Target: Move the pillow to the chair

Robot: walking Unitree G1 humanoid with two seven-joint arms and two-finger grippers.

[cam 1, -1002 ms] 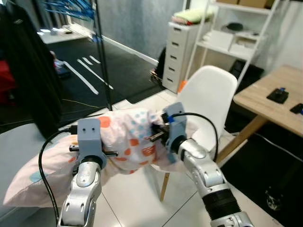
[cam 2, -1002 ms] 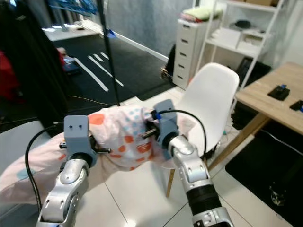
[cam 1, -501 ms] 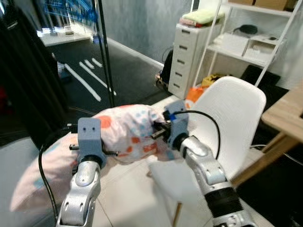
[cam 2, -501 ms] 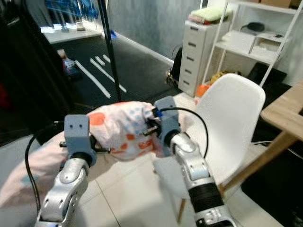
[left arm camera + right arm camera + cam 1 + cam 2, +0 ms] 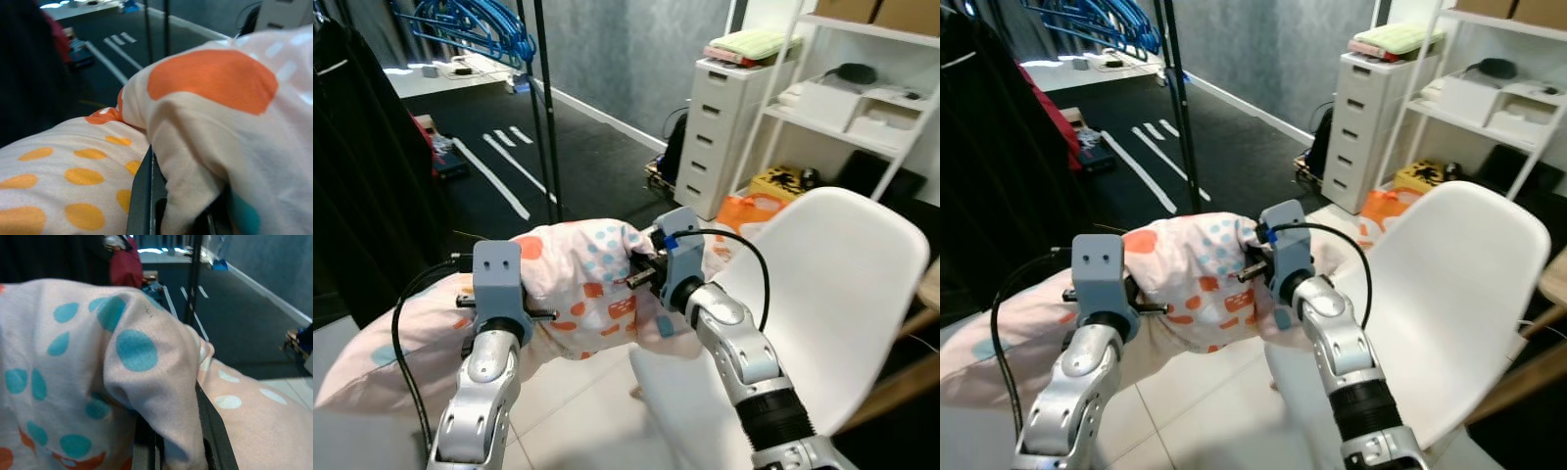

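Observation:
A pale pink pillow [image 5: 582, 289] with orange, teal and white spots hangs in the air between my two arms. My left gripper [image 5: 514, 318] is shut on its left part, with fabric bunched over a black finger [image 5: 142, 196]. My right gripper [image 5: 636, 279] is shut on a fold at its right end, the cloth draped over its fingers [image 5: 212, 431]. The pillow's left end [image 5: 372, 362] sags low. A white chair [image 5: 832, 304] with a moulded seat stands just right of my right arm, its seat [image 5: 685, 401] below the forearm.
A black clothes rack pole [image 5: 546, 108] with blue hangers [image 5: 470, 20] stands behind the pillow, dark clothes [image 5: 367, 176] at the left. A white drawer unit [image 5: 729, 132] and white shelving [image 5: 862, 108] stand at the back right. A wooden table leg [image 5: 891, 387] shows right of the chair.
The camera has swung and come closer, so the chair now sits larger and nearer at the right with its seat under my right arm. Both grippers still hold the pillow the same way.

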